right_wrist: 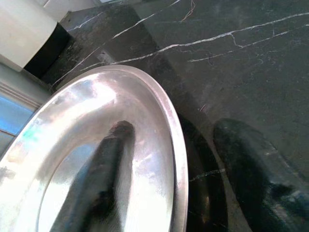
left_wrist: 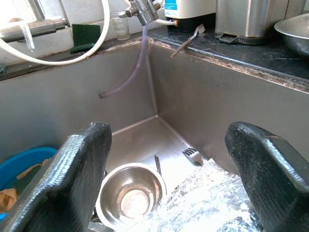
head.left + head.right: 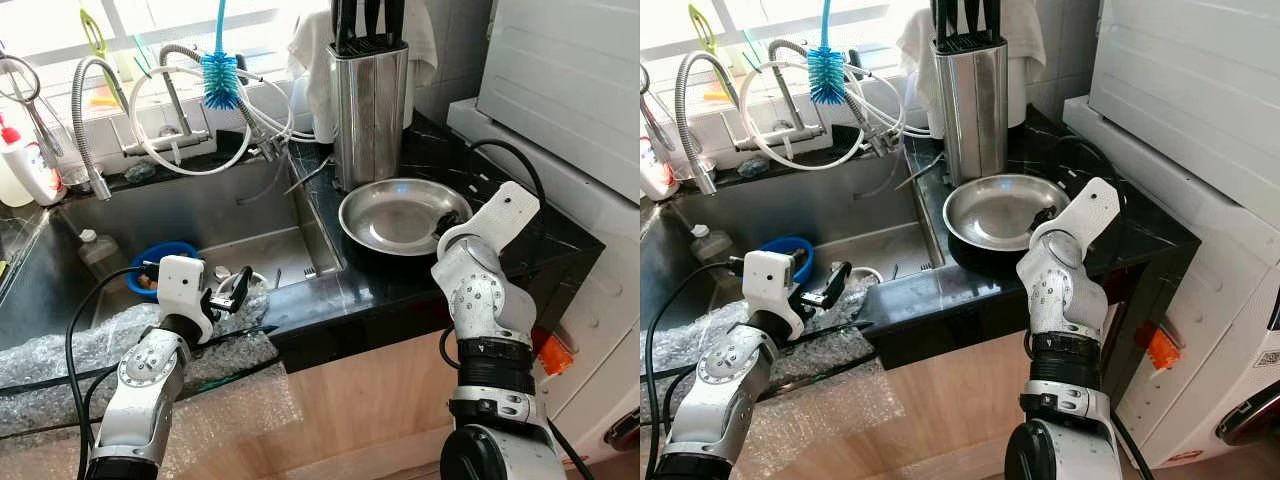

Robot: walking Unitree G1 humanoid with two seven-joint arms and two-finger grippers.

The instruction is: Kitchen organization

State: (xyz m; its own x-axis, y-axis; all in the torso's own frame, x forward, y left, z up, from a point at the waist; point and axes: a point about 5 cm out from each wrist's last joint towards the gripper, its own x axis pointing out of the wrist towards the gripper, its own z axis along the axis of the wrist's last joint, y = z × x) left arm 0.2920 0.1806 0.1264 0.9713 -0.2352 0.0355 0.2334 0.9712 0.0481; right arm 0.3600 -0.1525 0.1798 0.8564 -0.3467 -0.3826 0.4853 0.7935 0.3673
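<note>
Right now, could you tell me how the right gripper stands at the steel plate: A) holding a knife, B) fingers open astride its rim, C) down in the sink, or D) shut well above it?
B: the right gripper has one finger inside the plate and the other outside on the counter, astride the rim.

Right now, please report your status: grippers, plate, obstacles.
Right gripper open, straddling steel plate rim on counter. Left gripper open above sink, over small steel bowl. Knife block behind plate.
</note>
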